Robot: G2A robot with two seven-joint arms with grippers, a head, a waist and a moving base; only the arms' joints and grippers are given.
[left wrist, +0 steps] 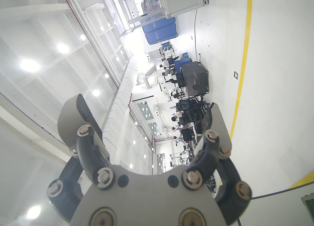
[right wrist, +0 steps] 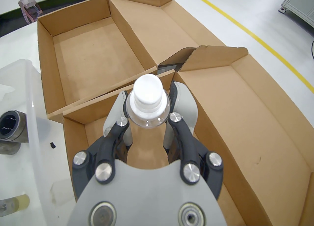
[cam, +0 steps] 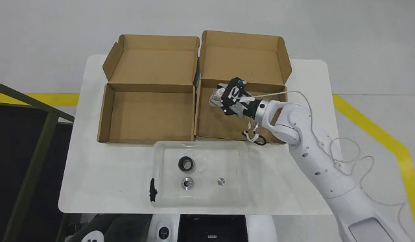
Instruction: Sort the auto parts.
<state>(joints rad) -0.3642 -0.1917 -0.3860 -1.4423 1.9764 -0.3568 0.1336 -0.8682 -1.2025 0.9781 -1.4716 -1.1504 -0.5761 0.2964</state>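
One white tabletop with rounded corners carries two brown corrugated cardboard boxes side by side on its far half, both open with their lids folded back to the far side. The left box and the right box touch along their shared wall, and both show bare card floors. Just near of them, about midway across, stands one bin of clear plastic, rectangular with rounded corners. The right arm reaches in from the near right and holds the right gripper above the left part of the right box. Its two fingers are clamped on either side of one capped part, a clear round body with a white stepped cap. That part hangs over the box floor and is not resting on it. The left gripper is away from the tabletop and points out at the room. Its two dark ribbed pads stand wide apart with nothing between them. Three parts lie apart from one another on the bin floor. They are a dark ring at the far left, a grey metal disc just near of it, and a small silvery stud to the disc's right.
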